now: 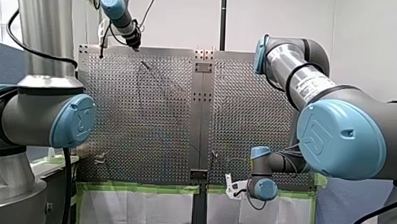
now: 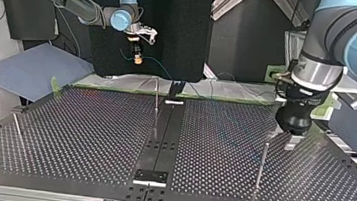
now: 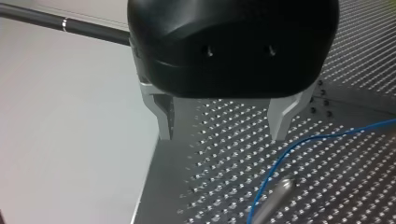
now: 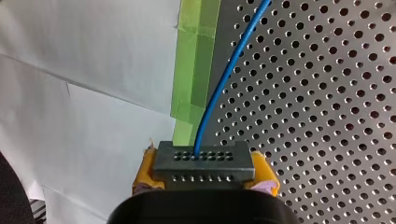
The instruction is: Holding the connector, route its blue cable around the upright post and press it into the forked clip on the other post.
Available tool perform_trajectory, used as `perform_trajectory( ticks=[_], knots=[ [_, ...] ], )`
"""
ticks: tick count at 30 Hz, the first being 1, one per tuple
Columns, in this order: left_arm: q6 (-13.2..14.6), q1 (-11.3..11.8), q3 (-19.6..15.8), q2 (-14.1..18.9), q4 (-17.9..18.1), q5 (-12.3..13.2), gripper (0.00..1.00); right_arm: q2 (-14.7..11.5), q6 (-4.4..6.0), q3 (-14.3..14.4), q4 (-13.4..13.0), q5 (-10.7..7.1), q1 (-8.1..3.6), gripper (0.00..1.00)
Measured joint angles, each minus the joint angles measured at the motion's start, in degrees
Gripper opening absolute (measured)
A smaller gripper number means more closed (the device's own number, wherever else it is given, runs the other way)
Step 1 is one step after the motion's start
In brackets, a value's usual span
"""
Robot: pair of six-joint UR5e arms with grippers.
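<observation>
the routing step looks barely begun, by my reading; my right gripper (image 4: pixel 205 173) pinches the dark grey rectangular multi-pin connector (image 4: pixel 203 161) between its yellow pads (image 4: pixel 145 170), jaws closed firmly on its two sides, and holds it raised off the edge of the perforated metal table (image 2: pixel 88 131), over the strip of green tape (image 4: pixel 194 70); the thin blue cable (image 4: pixel 229 74) leaves the connector's pin face and runs out across the holes; my left gripper (image 3: pixel 222 133), black with bare metal fingers (image 3: pixel 280 116), hangs with its jaws spread wide and nothing between them, low over the table near the slim upright metal post (image 2: pixel 262 162) at the top view's right; in the left wrist view the blue cable (image 3: pixel 280 156) curves past just beside that post (image 3: pixel 279 192), and i cannot tell whether it touches or wraps it; a second thin post (image 2: pixel 156 103) stands by the table's centre strip, and no forked clip can be made out on either; the next move, i judge, calls for carrying the connector so the cable bends around the post under light tension, with the free left gripper placed to guide or pin the slack; no brand or writing is readable; the band of print on my right arm (image 1: pixel 307 85) is too small, and the blue joint caps (image 1: pixel 336 132) show only a moulded emblem.
</observation>
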Motion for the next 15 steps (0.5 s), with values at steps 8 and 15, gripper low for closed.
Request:
perform_trajectory(
  ticks=[8, 15],
  knots=[
    [-0.2, -0.3, 0.0, -0.1, -3.5, -0.3, 1.0, 0.0, 0.0, 0.0, 0.0, 0.0, 0.06, 0.0],
    [-0.8, -0.4, 0.0, -0.1, -4.9, -0.7, 1.0, 0.0, -0.04, -0.1, 0.3, -0.04, 0.14, 0.0]
  ],
)
